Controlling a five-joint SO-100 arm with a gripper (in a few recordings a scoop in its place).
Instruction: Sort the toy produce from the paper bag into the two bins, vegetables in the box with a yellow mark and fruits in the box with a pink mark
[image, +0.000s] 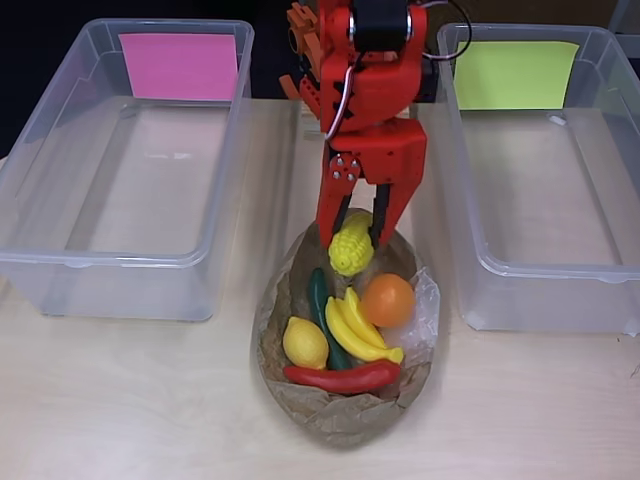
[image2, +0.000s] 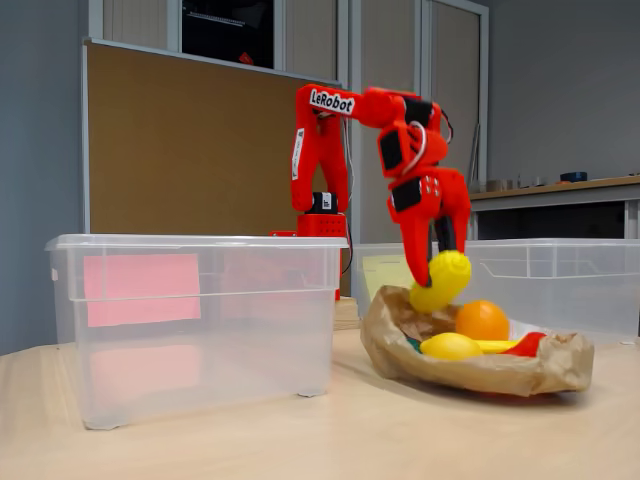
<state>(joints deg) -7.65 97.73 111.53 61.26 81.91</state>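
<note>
Toy corn (image: 351, 248) pinched in your claw (image: 356, 238), raised just above paper bag (image: 340, 415) rim. Orange (image: 388, 299), bananas (image: 358, 328), lemon (image: 305, 342), red chili (image: 342, 377), dark green vegetable (image: 322, 305) wait in bag. Pink-marked bin (image: 60, 190) and yellow-marked bin (image: 590, 270) look empty. You're on first item; corn goes to yellow.

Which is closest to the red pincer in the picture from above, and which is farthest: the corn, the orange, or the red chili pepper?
Going by the overhead view, from the pincer:
1. Corn, between its fingers at the bag's top end.
2. Orange, right of centre in the bag.
3. Red chili pepper, at the bag's bottom end.
</note>
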